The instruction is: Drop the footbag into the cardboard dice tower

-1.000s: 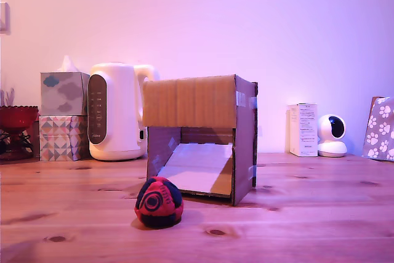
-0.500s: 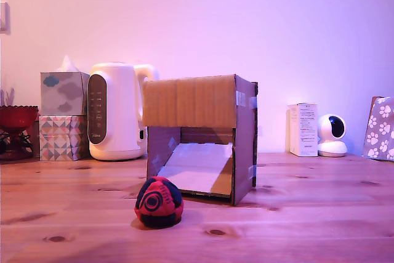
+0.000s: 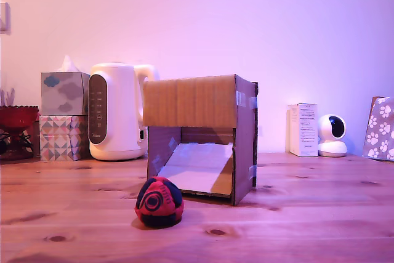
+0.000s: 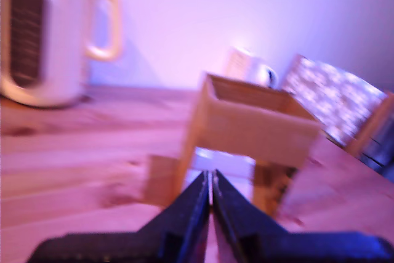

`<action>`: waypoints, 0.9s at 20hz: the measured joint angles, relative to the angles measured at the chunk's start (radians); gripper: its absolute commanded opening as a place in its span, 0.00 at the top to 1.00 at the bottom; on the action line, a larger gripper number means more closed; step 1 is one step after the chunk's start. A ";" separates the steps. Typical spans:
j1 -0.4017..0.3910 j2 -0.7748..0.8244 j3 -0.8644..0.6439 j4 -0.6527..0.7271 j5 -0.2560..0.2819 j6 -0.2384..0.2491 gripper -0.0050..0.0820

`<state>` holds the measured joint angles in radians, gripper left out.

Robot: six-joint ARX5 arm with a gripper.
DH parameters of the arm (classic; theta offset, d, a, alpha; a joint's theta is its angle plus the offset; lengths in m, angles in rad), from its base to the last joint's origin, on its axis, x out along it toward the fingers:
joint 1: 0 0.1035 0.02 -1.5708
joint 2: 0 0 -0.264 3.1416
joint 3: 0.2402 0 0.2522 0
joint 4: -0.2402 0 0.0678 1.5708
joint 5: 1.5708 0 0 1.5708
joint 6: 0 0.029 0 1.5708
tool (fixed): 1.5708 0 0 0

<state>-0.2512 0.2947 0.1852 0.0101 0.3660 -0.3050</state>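
From the exterior view's left: 2 stacked tissue boxes [image 3: 63, 115], then a white kettle [image 3: 117, 111], both at the back of the wooden table [image 3: 320, 214]; the footbag [image 3: 159, 201] lies on the table just in front of the cardboard dice tower [image 3: 200, 137], near its left front corner, apart from it; in the blurred wrist view the gripper [image 4: 210, 196] is pressed together, holding nothing, the tower beyond it.

knotty wood table [image 3: 308, 214], corrugated cardboard dice tower [image 3: 191, 100], glossy plastic kettle [image 3: 114, 112].
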 measured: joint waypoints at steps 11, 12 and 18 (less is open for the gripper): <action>-0.235 0.522 0.000 0.324 -0.027 0.064 0.96; -0.248 0.563 0.000 0.352 -0.029 0.069 0.96; -0.298 0.747 0.000 0.486 -0.034 0.123 0.96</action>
<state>-0.5491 1.0416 0.1852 0.4957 0.3321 -0.1818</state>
